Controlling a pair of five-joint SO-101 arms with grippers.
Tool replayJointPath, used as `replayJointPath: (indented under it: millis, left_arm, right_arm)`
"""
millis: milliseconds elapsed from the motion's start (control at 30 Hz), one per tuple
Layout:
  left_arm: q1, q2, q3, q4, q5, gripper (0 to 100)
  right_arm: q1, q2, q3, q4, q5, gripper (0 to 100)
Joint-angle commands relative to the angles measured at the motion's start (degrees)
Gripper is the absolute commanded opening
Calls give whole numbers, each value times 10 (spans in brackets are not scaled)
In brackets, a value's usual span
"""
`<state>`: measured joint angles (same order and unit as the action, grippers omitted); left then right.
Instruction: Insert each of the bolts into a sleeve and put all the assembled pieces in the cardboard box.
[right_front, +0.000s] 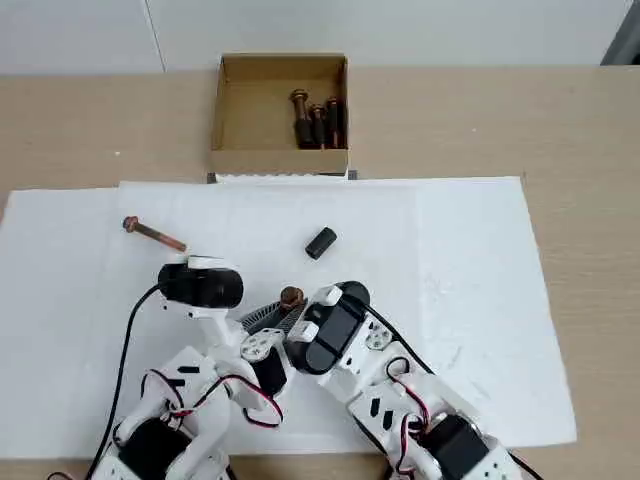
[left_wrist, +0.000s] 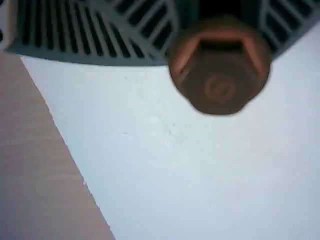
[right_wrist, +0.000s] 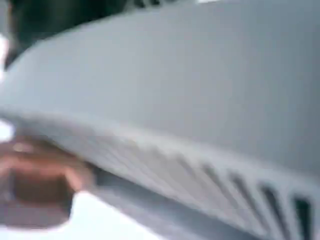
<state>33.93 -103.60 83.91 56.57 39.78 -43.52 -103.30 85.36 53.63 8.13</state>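
The left gripper (right_front: 280, 308) sits near the middle of the white sheet (right_front: 450, 300), its fingers (left_wrist: 100, 30) apparently clamped on the held bolt (right_front: 291, 296), whose shank is hidden. The right gripper (right_front: 303, 318) crowds just beside it; I cannot tell whether it is open or closed. The black sleeve (right_front: 320, 242) lies slightly farther away and the loose bolt (right_front: 155, 232) far left. Three assembled pieces (right_front: 318, 122) rest in the cardboard box (right_front: 217, 110) on the desk (right_front: 560, 120). Insertion likely needs the shank free and lined up with the sleeve's bore before pushing.

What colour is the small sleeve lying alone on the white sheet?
The sleeve is black, shown best in the high view.
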Motion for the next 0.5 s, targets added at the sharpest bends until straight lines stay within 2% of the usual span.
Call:
replayJointPath:
  millis: [0, 100, 267, 467]
  left_arm:
    - [1, 1, 0, 12, -12, 8]
    - [0, 1, 0, 6, -19, 44]
    - [0, 1, 5, 4, -19, 211]
    - [-4, 1, 0, 4, -23, 228]
  right_arm:
    - [-1, -4, -19, -19, 5, 2]
    - [-1, -4, -19, -19, 5, 2]
    - [-1, -4, -19, -19, 5, 2]
    - [-1, -4, -18, -19, 5, 2]
